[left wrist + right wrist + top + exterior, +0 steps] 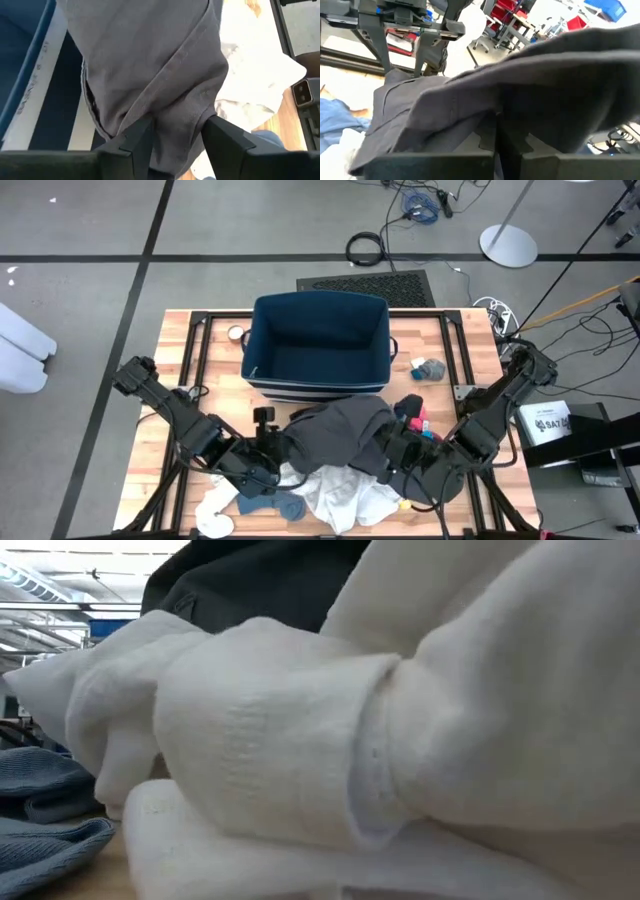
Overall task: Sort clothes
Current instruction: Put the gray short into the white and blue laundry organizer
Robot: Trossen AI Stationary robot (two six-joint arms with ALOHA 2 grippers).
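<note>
White garment point(330, 760) is filling the low view, lying on the worktop point(180, 350) at the front edge, with blue-grey fabric point(45, 820) beside it. Dark grey garment point(345, 435) is draping over the white one, just in front of the navy bin point(318, 345), and is hanging between both arms. Left gripper point(176, 137) is sitting with jaws parted, grey cloth bunched between them. Right gripper point(496, 140) is holding the other end, jaws closed on the dark grey garment. Small socks point(428, 369) are lying right of the bin.
</note>
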